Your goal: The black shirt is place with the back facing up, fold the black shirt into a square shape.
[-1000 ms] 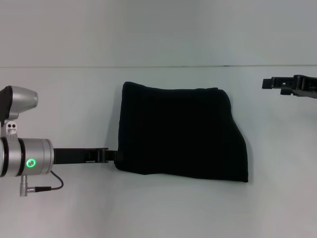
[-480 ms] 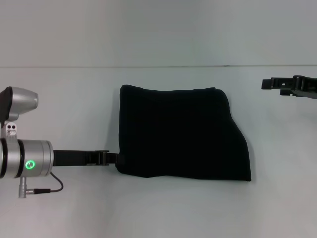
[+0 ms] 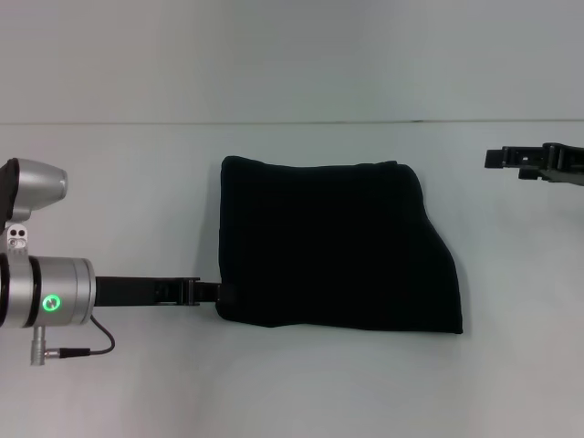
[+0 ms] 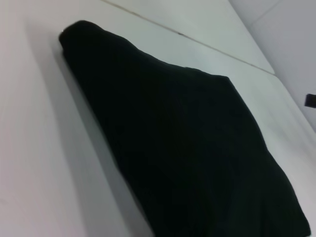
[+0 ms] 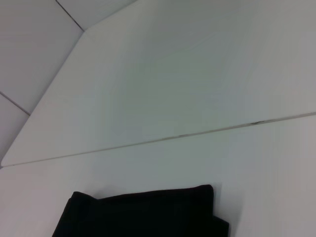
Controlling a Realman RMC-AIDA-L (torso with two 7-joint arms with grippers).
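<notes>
The black shirt [image 3: 333, 242] lies folded into a rough rectangle in the middle of the white table [image 3: 119, 201]. Its right edge slants outward toward the near corner. No lettering shows. My left gripper [image 3: 214, 292] reaches in from the left, low over the table, with its tip at the shirt's near-left corner. The shirt fills the left wrist view [image 4: 187, 143], and its far edge shows in the right wrist view [image 5: 143, 212]. My right gripper [image 3: 493, 158] hovers at the far right, well apart from the shirt.
A seam in the table runs behind the shirt. Bare white table surface lies on all sides of the shirt.
The shirt's left edge shifted slightly left and its near-right corner spread a little to the right, then it lay still. My left arm drew back slightly to the left. The right gripper barely moved.
</notes>
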